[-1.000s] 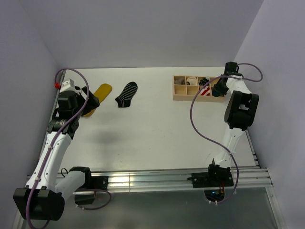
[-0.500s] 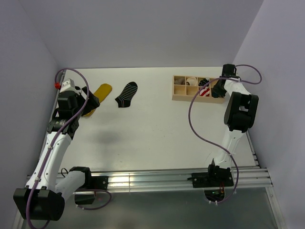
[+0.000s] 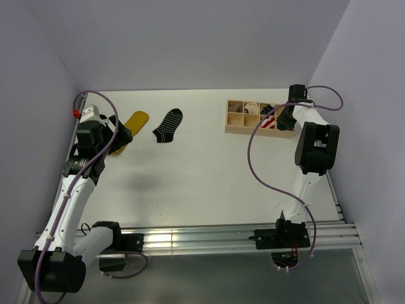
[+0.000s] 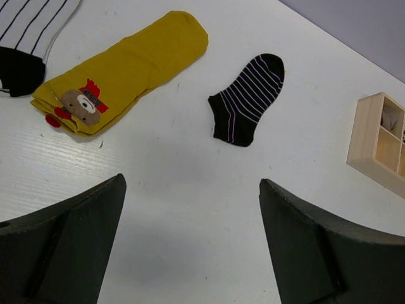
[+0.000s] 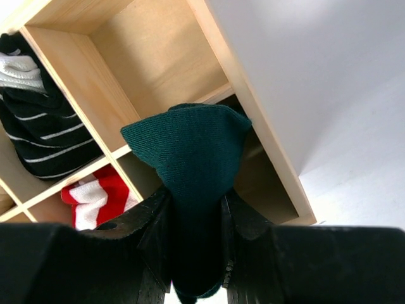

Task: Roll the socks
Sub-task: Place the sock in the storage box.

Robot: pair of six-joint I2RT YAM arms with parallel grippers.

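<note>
The green sock (image 5: 190, 158), soft, light and limp, sits clamped in your right fingers (image 5: 152, 234) over the wooden box (image 5: 266, 145); your left fingers (image 4: 76, 221) stand apart, so pinch the black striped sock (image 4: 245, 101) on the desk (image 4: 190, 190) by its cuff.

Top external: high, behind arm bases (image 3: 104, 235), looks down across whole table (image 3: 202, 164). Left wrist: mid-height, angled forward-down, takes in black striped sock (image 4: 247, 98) plus corner of wooden box (image 4: 366, 136). Right wrist: very close, pointed into box compartments. Box appears in all three views.
</note>
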